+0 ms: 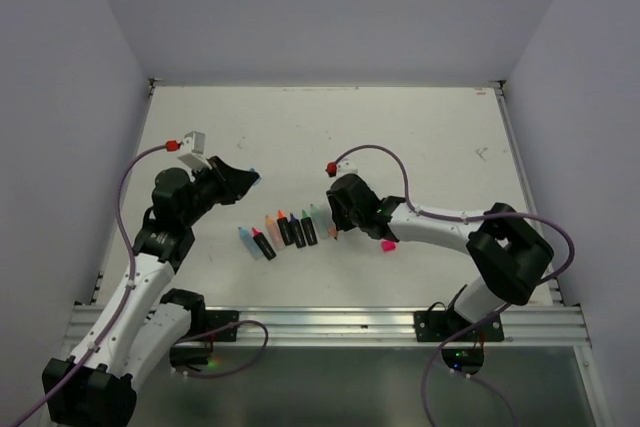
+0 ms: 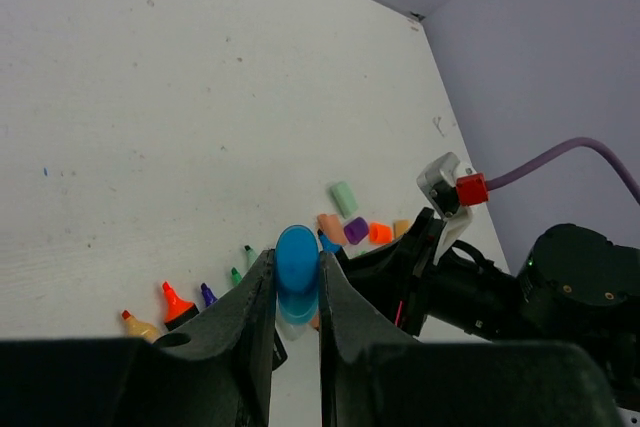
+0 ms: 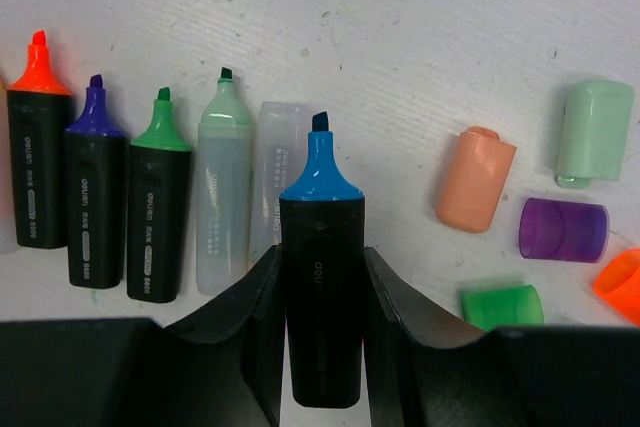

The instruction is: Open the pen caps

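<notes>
My left gripper (image 2: 297, 292) is shut on a blue pen cap (image 2: 297, 265) and holds it above the table, at the left in the top view (image 1: 252, 176). My right gripper (image 3: 321, 259) is shut on a black highlighter pen (image 3: 321, 287) whose blue tip is bare, low over the table (image 1: 335, 225). Loose caps lie to its right: peach (image 3: 475, 179), mint (image 3: 594, 132), purple (image 3: 563, 230), green (image 3: 502, 306) and orange (image 3: 620, 285). A pink cap (image 1: 388, 245) lies beside the right arm.
A row of uncapped pens lies left of the held pen: orange tip (image 3: 38, 137), purple tip (image 3: 95, 182), green tip (image 3: 158, 202), a pale pen (image 3: 222, 192) and a translucent body (image 3: 280, 172). The row shows mid-table (image 1: 280, 232).
</notes>
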Controlling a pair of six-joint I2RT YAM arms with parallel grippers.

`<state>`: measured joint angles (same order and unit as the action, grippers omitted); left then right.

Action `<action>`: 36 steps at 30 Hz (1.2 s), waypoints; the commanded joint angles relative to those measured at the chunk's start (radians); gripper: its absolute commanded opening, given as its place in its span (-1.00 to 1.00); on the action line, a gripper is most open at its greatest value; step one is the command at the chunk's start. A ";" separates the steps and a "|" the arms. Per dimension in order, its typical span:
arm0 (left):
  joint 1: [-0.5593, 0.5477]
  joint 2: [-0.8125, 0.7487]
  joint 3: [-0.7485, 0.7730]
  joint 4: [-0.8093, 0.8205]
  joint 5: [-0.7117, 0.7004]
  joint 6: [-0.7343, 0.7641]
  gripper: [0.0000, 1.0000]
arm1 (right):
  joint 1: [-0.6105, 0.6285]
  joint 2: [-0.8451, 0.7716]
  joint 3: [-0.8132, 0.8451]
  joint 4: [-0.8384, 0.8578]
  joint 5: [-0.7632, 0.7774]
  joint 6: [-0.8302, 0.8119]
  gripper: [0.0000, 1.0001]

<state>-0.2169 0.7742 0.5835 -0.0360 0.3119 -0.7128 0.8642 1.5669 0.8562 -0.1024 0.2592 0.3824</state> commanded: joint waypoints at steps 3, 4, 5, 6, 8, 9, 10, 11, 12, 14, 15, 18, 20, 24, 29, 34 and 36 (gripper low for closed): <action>-0.002 -0.059 -0.005 -0.073 0.021 0.032 -1.00 | -0.014 0.045 0.043 0.055 0.023 -0.028 -1.00; -0.002 -0.064 -0.013 -0.071 0.024 0.029 -1.00 | -0.017 0.059 0.040 0.058 0.020 -0.030 -1.00; -0.002 -0.067 -0.017 -0.067 0.030 0.026 -1.00 | -0.021 0.067 0.041 0.059 0.018 -0.036 -1.00; -0.002 -0.067 -0.022 -0.059 0.041 0.019 -1.00 | -0.024 0.076 0.044 0.061 0.017 -0.040 -1.00; -0.002 -0.070 -0.030 -0.050 0.049 0.015 -1.00 | -0.024 0.100 0.044 0.075 0.003 -0.050 -1.00; -0.002 -0.070 -0.033 -0.050 0.050 0.015 -1.00 | -0.024 0.111 0.041 0.085 -0.001 -0.050 -1.00; -0.002 -0.069 -0.034 -0.050 0.052 0.015 -1.00 | -0.024 0.116 0.038 0.098 -0.006 -0.051 -1.00; -0.002 -0.070 -0.036 -0.050 0.056 0.016 -1.00 | -0.024 0.133 0.034 0.121 -0.008 -0.051 -1.00; -0.002 -0.070 -0.036 -0.050 0.061 0.018 -1.00 | -0.024 0.145 0.037 0.125 -0.011 -0.048 -1.00; -0.002 -0.076 -0.042 -0.048 0.067 0.018 -1.00 | -0.022 0.185 0.052 0.127 -0.026 -0.048 -1.00; -0.002 -0.078 -0.043 -0.047 0.067 0.018 -1.00 | -0.021 0.197 0.056 0.128 -0.031 -0.047 -1.00; -0.002 -0.092 -0.053 -0.048 0.072 0.015 -1.00 | -0.018 0.234 0.076 0.130 -0.075 -0.030 -1.00; -0.002 -0.095 -0.056 -0.048 0.072 0.013 -1.00 | -0.011 0.239 0.079 0.138 -0.093 -0.008 -1.00; -0.002 -0.093 -0.054 -0.048 0.073 0.018 -1.00 | -0.011 0.220 0.076 0.148 -0.112 0.021 -1.00; -0.002 -0.085 -0.056 -0.042 0.078 0.018 -1.00 | -0.008 0.211 0.066 0.156 -0.156 0.049 -0.78; -0.002 -0.055 -0.063 -0.021 0.099 0.021 -1.00 | -0.005 0.191 0.047 0.152 -0.132 0.061 -0.44; -0.002 -0.035 -0.068 -0.010 0.119 0.021 -1.00 | -0.005 0.176 0.044 0.145 -0.117 0.062 -0.36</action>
<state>-0.2169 0.7193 0.5251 -0.0887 0.3824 -0.7120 0.8516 1.7721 0.9245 0.0547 0.1444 0.4164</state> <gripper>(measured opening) 0.211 0.329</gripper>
